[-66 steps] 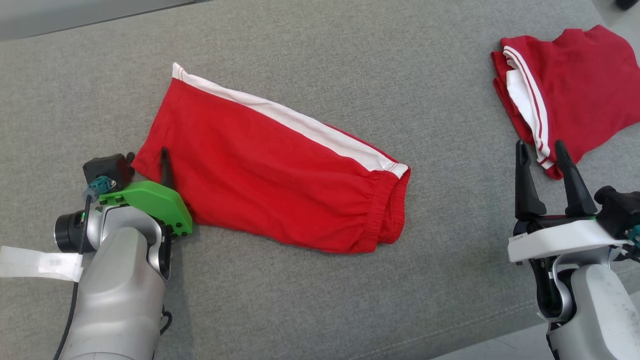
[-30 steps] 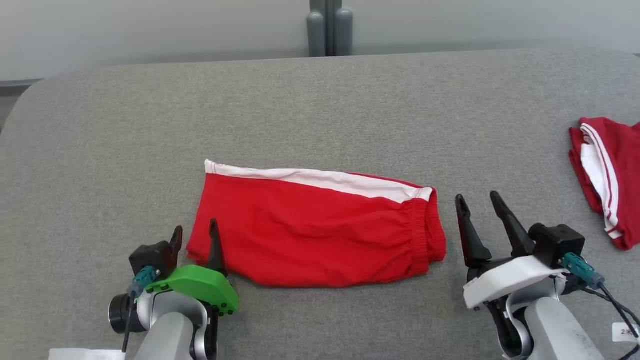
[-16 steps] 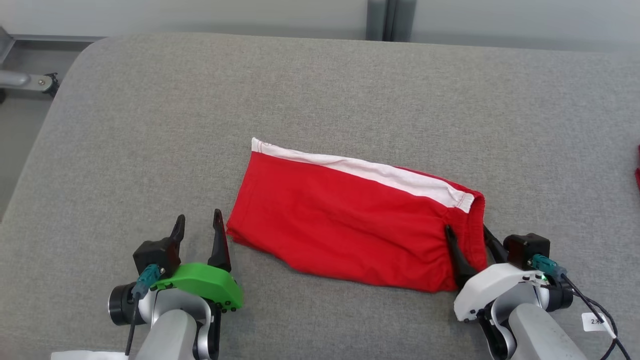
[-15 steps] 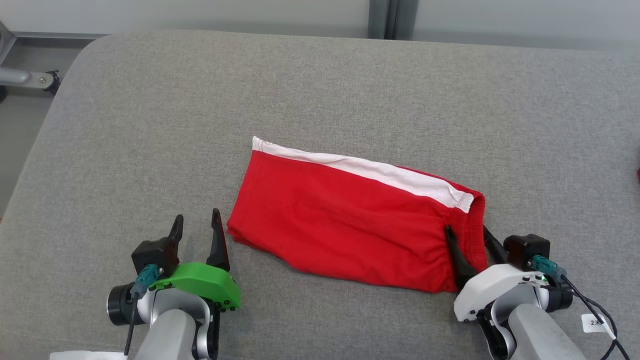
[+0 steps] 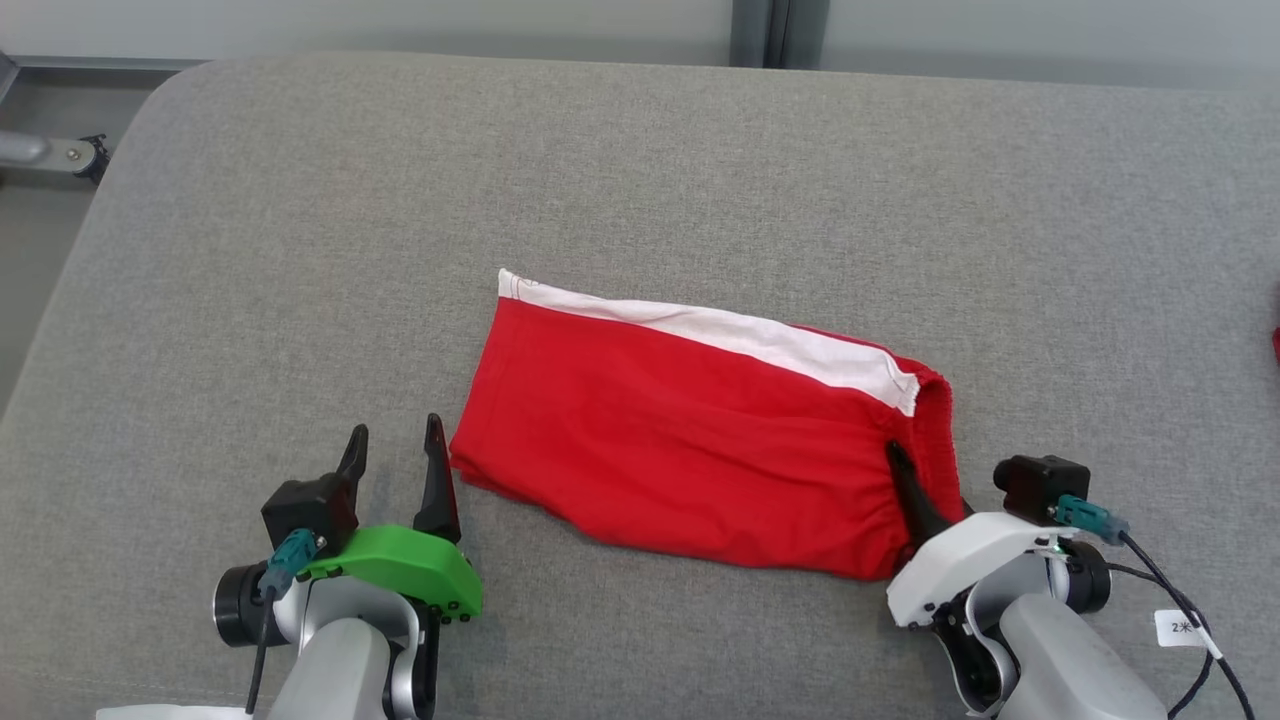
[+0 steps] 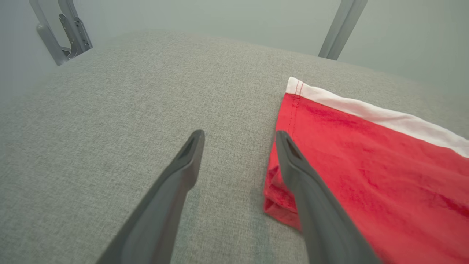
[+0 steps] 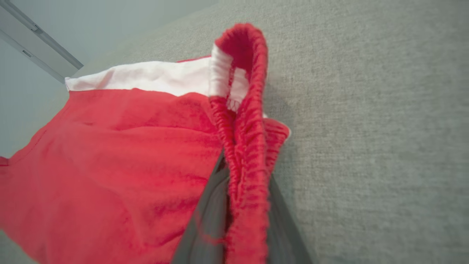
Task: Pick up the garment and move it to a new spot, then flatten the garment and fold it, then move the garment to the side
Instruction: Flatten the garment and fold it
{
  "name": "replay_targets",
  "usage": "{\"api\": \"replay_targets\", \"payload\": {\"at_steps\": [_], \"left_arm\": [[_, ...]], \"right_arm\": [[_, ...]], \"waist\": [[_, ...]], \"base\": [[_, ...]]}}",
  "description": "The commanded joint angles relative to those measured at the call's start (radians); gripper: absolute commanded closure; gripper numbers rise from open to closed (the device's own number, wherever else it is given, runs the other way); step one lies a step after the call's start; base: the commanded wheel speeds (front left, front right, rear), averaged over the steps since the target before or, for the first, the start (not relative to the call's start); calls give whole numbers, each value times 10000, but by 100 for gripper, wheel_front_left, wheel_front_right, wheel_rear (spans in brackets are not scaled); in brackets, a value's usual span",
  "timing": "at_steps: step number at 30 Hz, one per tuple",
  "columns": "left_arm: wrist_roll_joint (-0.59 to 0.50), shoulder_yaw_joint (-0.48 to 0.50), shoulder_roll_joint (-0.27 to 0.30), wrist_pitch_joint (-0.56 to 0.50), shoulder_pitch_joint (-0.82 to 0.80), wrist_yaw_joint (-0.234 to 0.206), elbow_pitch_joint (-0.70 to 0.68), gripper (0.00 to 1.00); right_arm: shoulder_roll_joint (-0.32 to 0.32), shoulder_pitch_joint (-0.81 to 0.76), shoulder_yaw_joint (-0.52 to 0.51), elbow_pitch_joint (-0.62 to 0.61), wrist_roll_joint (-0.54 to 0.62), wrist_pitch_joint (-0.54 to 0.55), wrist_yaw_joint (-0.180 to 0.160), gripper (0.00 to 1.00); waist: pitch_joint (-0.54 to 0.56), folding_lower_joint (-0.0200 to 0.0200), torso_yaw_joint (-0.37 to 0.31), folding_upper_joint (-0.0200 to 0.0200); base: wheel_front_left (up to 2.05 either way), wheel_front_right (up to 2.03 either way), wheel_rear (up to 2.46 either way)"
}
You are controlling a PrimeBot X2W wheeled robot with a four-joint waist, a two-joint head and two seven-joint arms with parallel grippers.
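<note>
The red garment (image 5: 690, 440) with its white side stripe (image 5: 720, 335) lies flat in the middle of the grey cushion (image 5: 640, 160), running from 10 to 4 o'clock in the head view. The right gripper (image 5: 925, 475) is clamped on the elastic waistband (image 7: 245, 146) at the 4 o'clock end (a finger on each side of it). The left gripper (image 5: 395, 430) sits at the garment's 8 o'clock corner, fingers spread and empty, just beside the hem

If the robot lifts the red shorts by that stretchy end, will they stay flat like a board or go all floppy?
Probably floppy: the red shorts are thin cloth, wrinkling where the right gripper pinches the waistband. Likely light too, since they lie thin and flat on the grey cushion. The far end would probably dangle.
</note>
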State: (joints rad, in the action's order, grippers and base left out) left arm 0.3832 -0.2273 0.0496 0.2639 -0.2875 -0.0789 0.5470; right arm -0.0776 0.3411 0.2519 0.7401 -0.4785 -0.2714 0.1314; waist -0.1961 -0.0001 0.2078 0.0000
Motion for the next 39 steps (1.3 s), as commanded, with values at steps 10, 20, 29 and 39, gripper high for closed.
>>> {"api": "replay_targets", "payload": {"at_steps": [10,20,29,39], "left_arm": [[-73,215,29,-4,356,124,-344,0],[366,61,30,-2,547,66,-232,0],[577,-349,33,-4,440,106,-203,0],[335,-731,32,-2,395,176,17,0]], "right_arm": [[-1609,378,-787,341,-1599,73,-26,100],[-2044,1011,383,-1496,-4184,1501,-9,100],[-1767,1078,2353,-3300,-5259,2624,-9,100],[-1155,2043,3729,-1584,-4916,2133,-9,100]], "waist": [[268,1,-268,0],[466,1,-588,0],[551,1,-238,0],[544,1,874,0]], "base": [[0,0,0],[0,0,0],[0,0,0],[0,0,0]]}}
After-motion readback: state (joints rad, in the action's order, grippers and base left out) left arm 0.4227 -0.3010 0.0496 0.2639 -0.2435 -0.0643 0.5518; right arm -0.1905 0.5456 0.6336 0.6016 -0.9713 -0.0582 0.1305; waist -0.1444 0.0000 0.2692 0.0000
